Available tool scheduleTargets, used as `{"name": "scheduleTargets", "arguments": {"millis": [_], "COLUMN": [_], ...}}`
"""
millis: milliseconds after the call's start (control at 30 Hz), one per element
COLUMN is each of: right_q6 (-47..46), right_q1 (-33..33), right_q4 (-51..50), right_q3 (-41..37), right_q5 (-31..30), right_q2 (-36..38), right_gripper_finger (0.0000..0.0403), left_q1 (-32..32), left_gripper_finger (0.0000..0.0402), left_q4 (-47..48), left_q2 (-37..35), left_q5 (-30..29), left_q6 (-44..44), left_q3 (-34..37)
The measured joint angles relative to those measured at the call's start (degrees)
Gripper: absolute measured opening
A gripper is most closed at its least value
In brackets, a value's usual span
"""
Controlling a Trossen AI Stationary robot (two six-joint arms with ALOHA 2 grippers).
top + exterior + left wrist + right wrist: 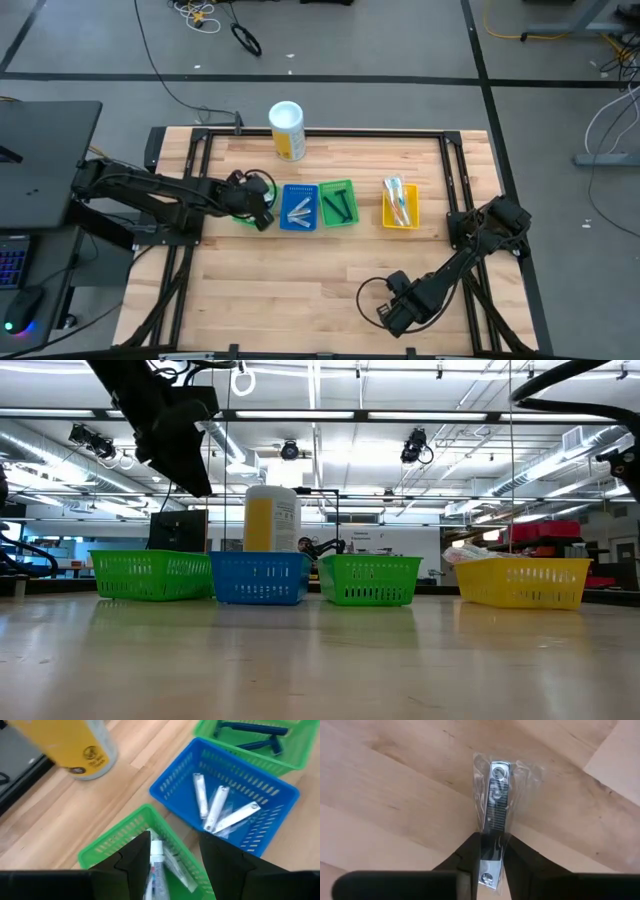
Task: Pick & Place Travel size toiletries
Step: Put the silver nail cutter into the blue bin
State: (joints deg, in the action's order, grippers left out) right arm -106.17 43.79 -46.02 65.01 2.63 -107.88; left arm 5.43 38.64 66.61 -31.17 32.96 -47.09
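My right gripper point(395, 310) stands near the table's near edge, pointing down, shut on a silvery travel-size toiletry in a clear wrapper point(495, 795) that lies on the wood. My left gripper point(175, 845) hangs open above the far-left green tray point(115, 850), which holds white-and-blue tubes point(156, 865); it touches nothing. Beside that tray stand a blue tray point(225, 795) with several silvery items point(220, 807), a green tray point(338, 203) with dark blue razors point(250, 735), and a yellow tray point(400, 205) with pale toothbrushes. My right gripper pinches the wrapped silvery item between its two fingers point(470, 855), on its two long sides at one end point(492, 847). The fingers come from above, pointing down, and lie across its width. The item lies flat on the table, its other end reaching out past the fingertips.
A tall white-and-yellow canister point(287, 130) stands at the far edge behind the trays. The trays sit in a row across the table's middle point(260, 578). Bare wood point(300, 280) spreads between the row and the near edge. A dark frame runs around the tabletop.
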Motion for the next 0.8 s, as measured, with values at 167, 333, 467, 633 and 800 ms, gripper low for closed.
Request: {"name": "scheduleTargets", "arguments": {"millis": [167,333,467,633,800], "right_q6": [1.02,3.80,11.35,26.17,41.78], "right_q1": [-0.28,-1.04,-1.86,-5.05,-9.95], "right_q4": [0.03,0.85,4.10,10.10,18.88], "right_q3": [-0.16,-0.28,-0.28,-0.28,-0.26], "right_q5": [-0.57,-9.90,-19.82,-26.20,-28.24], "right_q2": [0.58,2.50,3.92,4.01,4.03], "right_gripper_finger": [0.0069,0.0068,0.0068,0.0067,0.0067], "left_q1": [0.00,0.66,2.17,4.42,6.32], "left_gripper_finger": [0.0178,0.0178,0.0178,0.0178,0.0178], "left_q4": [-6.12,-17.32,-23.50,-25.42,-26.58], "left_q2": [0.00,0.00,0.00,0.00,0.15], "left_q5": [5.52,13.21,19.01,19.37,18.23], "left_q6": [-3.69,-8.82,-8.19,-1.90,2.28], "left_q3": [0.02,0.02,0.02,0.15,1.72]}}
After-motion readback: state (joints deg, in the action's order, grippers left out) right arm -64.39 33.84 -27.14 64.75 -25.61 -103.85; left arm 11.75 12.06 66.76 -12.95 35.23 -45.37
